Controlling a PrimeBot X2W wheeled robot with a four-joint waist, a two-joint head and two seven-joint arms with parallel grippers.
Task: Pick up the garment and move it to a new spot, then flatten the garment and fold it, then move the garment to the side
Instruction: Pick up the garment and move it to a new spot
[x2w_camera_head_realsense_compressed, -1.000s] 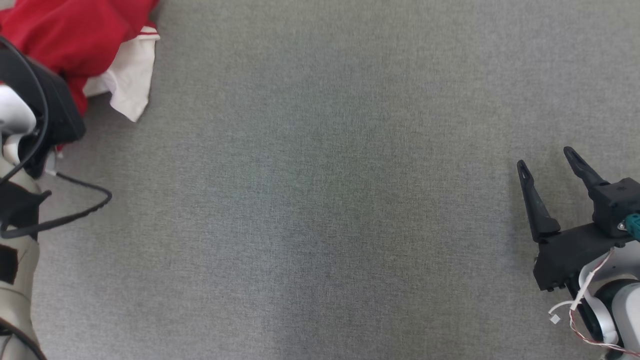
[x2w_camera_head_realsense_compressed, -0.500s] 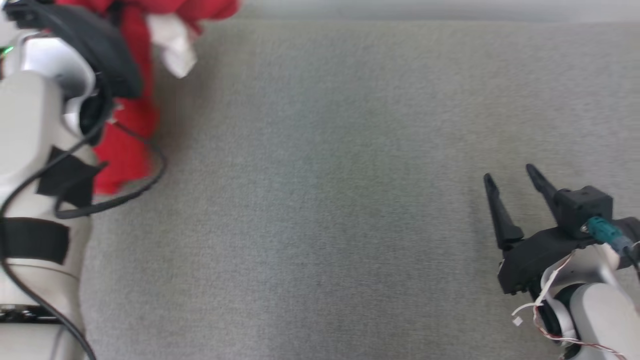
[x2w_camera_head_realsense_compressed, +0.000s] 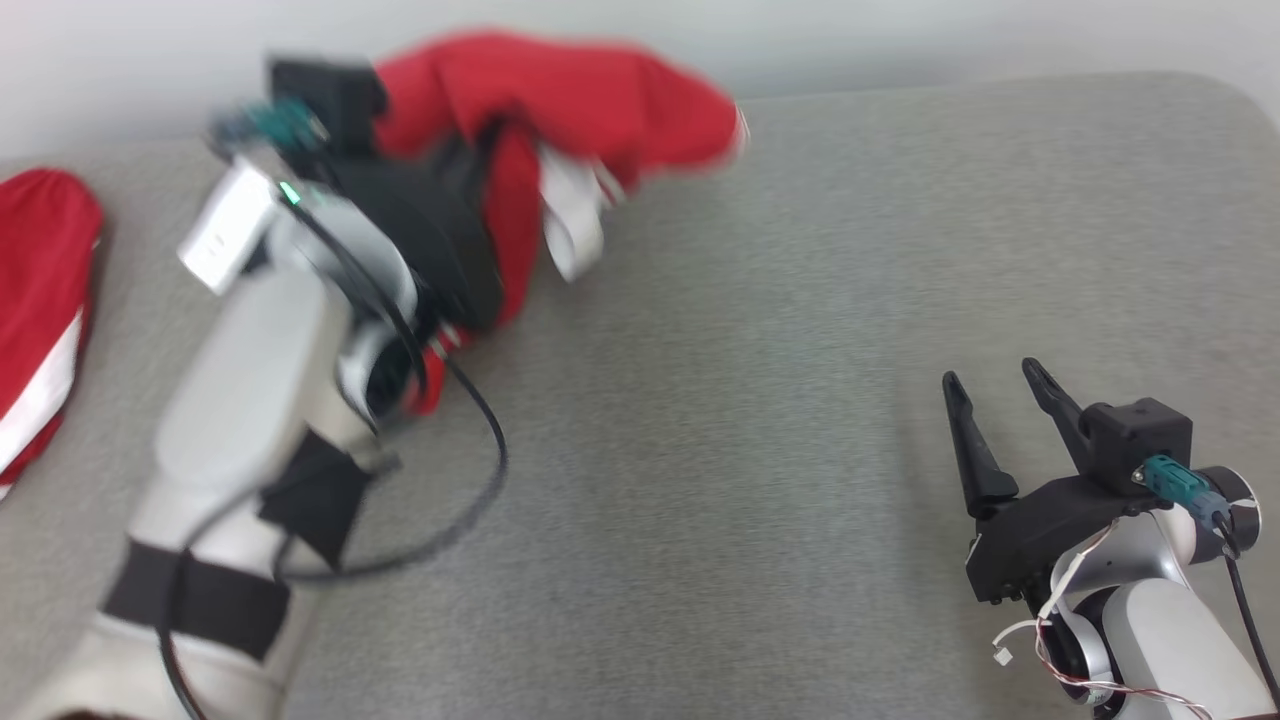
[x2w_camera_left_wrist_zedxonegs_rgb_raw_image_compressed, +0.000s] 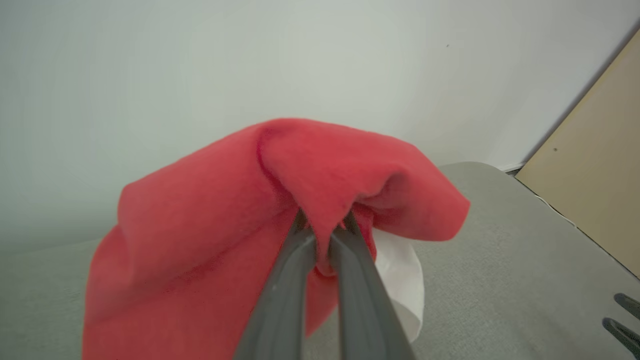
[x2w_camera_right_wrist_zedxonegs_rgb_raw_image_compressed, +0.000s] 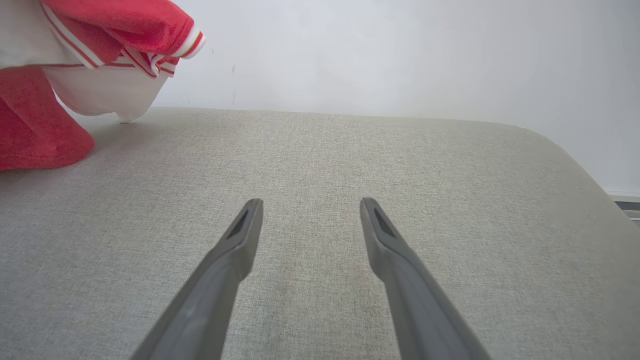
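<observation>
A red garment (x2w_camera_head_realsense_compressed: 600, 100) with a white panel (x2w_camera_head_realsense_compressed: 575, 225) hangs bunched off the grey padded table (x2w_camera_head_realsense_compressed: 750, 450), at the far left-centre of the head view. My left gripper (x2w_camera_left_wrist_zedxonegs_rgb_raw_image_compressed: 324, 222) is shut on a fold of its red cloth (x2w_camera_left_wrist_zedxonegs_rgb_raw_image_compressed: 200, 220), and the cloth hides the fingertips from the head camera. The garment's lower end (x2w_camera_right_wrist_zedxonegs_rgb_raw_image_compressed: 45, 130) touches the table, seen at the left of the right wrist view. My right gripper (x2w_camera_head_realsense_compressed: 990, 375) rests low at the near right, open and holding nothing (x2w_camera_right_wrist_zedxonegs_rgb_raw_image_compressed: 311, 202), well apart from the garment.
Another red cloth with a white stripe (x2w_camera_head_realsense_compressed: 40, 300) lies at the table's left edge. A pale wall (x2w_camera_head_realsense_compressed: 900, 40) runs behind the table's far edge. A beige panel (x2w_camera_left_wrist_zedxonegs_rgb_raw_image_compressed: 590, 165) stands beyond the rounded far-right corner. My left arm's black cable (x2w_camera_head_realsense_compressed: 480, 480) loops over the table.
The head camera has tilted up, so the table's far edge and the wall now show. My left arm has lifted the garment and carried it rightwards. The right gripper stays open.
</observation>
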